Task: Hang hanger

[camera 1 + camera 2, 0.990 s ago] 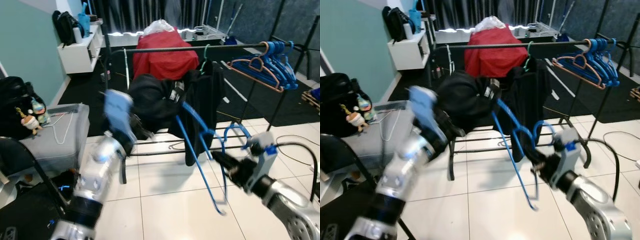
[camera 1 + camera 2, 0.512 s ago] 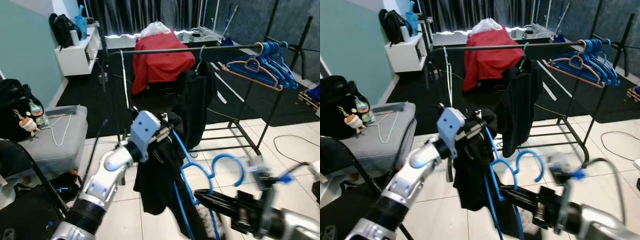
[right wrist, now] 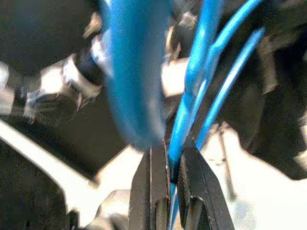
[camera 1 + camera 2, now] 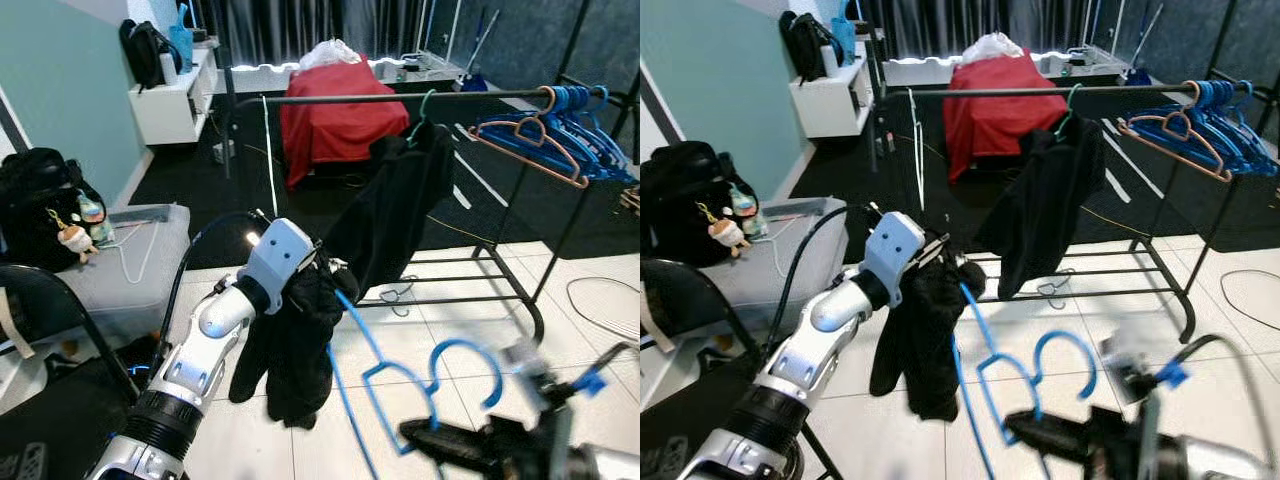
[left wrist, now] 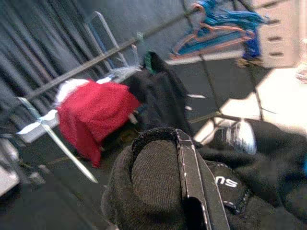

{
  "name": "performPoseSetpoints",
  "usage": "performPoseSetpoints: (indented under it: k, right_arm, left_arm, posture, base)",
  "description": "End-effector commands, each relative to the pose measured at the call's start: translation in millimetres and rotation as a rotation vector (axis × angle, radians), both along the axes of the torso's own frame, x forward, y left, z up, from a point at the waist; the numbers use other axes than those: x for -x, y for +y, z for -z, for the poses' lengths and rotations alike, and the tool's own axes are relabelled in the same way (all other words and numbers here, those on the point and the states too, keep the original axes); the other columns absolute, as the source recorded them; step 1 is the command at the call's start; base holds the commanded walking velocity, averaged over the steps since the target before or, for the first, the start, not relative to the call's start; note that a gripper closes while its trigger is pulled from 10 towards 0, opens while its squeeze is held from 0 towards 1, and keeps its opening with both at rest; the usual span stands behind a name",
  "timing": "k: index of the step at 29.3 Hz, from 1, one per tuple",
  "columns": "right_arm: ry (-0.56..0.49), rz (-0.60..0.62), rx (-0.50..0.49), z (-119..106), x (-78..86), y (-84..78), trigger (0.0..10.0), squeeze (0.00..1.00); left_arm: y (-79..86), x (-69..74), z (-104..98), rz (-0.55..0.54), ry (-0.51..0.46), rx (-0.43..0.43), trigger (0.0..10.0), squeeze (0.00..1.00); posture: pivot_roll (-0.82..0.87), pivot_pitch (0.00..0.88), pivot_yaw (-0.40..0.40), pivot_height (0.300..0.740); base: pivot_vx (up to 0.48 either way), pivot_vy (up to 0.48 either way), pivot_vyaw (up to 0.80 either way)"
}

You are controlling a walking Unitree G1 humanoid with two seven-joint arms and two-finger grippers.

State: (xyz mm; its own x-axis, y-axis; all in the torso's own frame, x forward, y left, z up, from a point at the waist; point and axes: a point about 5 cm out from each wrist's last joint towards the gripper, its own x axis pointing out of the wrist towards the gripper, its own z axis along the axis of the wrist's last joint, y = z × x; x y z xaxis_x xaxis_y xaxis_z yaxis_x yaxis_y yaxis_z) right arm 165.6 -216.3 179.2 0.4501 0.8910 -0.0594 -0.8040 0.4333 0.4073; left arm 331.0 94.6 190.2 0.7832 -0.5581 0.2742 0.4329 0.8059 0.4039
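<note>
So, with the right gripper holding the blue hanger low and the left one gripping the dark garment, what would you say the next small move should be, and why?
Probably raise the right gripper so the blue hanger lifts toward the rail. Its fingers are shut on the hanger wire, but its hooks sit far below the rail, while the left gripper bunches the dark garment beside it.

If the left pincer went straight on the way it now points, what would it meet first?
Probably the black garment hanging on the clothes rail, with the red cloth behind it; depth is unclear. The left pincer itself is shut on a black jacket.

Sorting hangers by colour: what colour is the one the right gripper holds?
Blue hanger, clearest in the left eye view.
</note>
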Motion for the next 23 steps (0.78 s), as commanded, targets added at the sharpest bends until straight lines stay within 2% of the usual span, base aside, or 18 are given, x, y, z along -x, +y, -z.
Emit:
performPoseSetpoints:
  k: [1,3,5,7,9,13,15,16,17,18,19,20,21,22,23]
  right_arm:
    - [-0.102,-0.056,-0.094,-19.4,1.8,-1.7,0.0,0.0]
    - [-0.081,-0.006,-0.024,-15.7,1.0,-13.4,0.0,0.0]
    - [-0.062,0.003,0.014,-11.5,1.3,-15.7,0.0,0.0]
    - [0.007,-0.049,0.149,7.5,6.1,-7.8,0.0,0.0]
    - [0.007,-0.049,0.164,10.5,5.9,-6.4,0.0,0.0]
    - [-0.099,0.045,0.041,-10.9,-2.9,-18.4,0.0,0.0]
    - [-0.228,0.115,-0.138,-43.5,-4.3,-35.1,0.0,0.0]
    - [-0.228,0.115,-0.138,-43.5,-4.3,-35.1,0.0,0.0]
    - [-0.269,0.132,-0.199,-53.5,-3.0,-41.0,0.0,0.0]
    - [-0.232,0.127,-0.149,-47.8,-2.5,-40.7,0.0,0.0]
    - [-0.232,0.127,-0.149,-47.8,-2.5,-40.7,0.0,0.0]
    - [-0.025,0.013,0.047,-8.4,4.5,-20.8,0.0,0.0]
    - [-0.025,0.013,0.047,-8.4,4.5,-20.8,0.0,0.0]
    - [0.025,-0.024,0.095,2.1,8.5,-15.8,0.0,0.0]
    - [0.06,-0.084,0.171,12.6,14.8,-10.8,0.0,0.0]
  left_arm:
    - [7.7,-4.0,4.7,-0.037,0.016,-0.038,0.0,0.0]
    - [12.8,-5.4,4.8,-0.061,-0.001,-0.071,0.0,0.0]
    - [14.4,-6.0,4.7,-0.069,-0.006,-0.081,0.0,0.0]
    - [14.7,-6.6,3.3,-0.07,-0.025,-0.109,0.0,0.0]
    - [13.9,-6.6,3.0,-0.066,-0.032,-0.121,0.0,0.0]
    - [12.5,-6.0,5.1,-0.063,-0.042,-0.155,0.0,0.0]
    - [14.4,-4.2,8.9,-0.064,-0.046,-0.184,0.0,0.0]
    - [14.4,-4.2,8.9,-0.064,-0.046,-0.184,0.0,0.0]
    - [15.1,-3.6,10.4,-0.064,-0.049,-0.199,0.0,0.0]
    - [15.7,-3.3,11.6,-0.068,-0.069,-0.24,0.0,0.0]
    - [15.7,-3.3,11.6,-0.068,-0.069,-0.24,0.0,0.0]
    - [13.0,-3.3,7.4,-0.08,-0.155,-0.33,0.2,0.0]
    - [13.0,-3.3,7.4,-0.08,-0.155,-0.33,0.2,0.0]
    - [12.1,-3.2,6.2,-0.083,-0.179,-0.351,0.2,0.0]
    - [9.8,-3.3,4.2,-0.082,-0.21,-0.387,3.0,0.0]
  posture:
    - [-0.23,0.0,0.03,0.74]
    - [-0.24,0.0,0.03,0.74]
    - [-0.24,0.0,0.03,0.74]
    - [-0.24,0.0,0.029,0.74]
    - [-0.23,0.0,0.029,0.74]
    - [-0.23,0.0,0.034,0.74]
    - [-0.24,0.0,0.033,0.74]
    - [-0.24,0.0,0.033,0.74]
    - [-0.24,0.0,0.033,0.74]
    - [-0.24,0.0,0.031,0.74]
    - [-0.24,0.0,0.031,0.74]
    - [-0.25,0.0,0.028,0.74]
    - [-0.25,0.0,0.028,0.74]
    - [-0.25,0.0,0.028,0.74]
    - [-0.24,0.0,0.024,0.74]
  base:
    - [0.0,0.0,0.0]
    - [0.0,0.0,0.0]
    - [0.0,0.0,0.0]
    - [0.0,0.0,0.0]
    - [0.0,0.0,0.0]
    - [0.0,0.0,0.0]
    - [0.0,0.0,0.0]
    - [0.0,0.0,0.0]
    - [0.0,0.0,0.0]
    - [0.0,0.0,0.0]
    - [0.0,0.0,0.0]
    - [0.0,0.0,0.0]
    - [0.0,0.0,0.0]
    - [0.0,0.0,0.0]
    - [0.0,0.0,0.0]
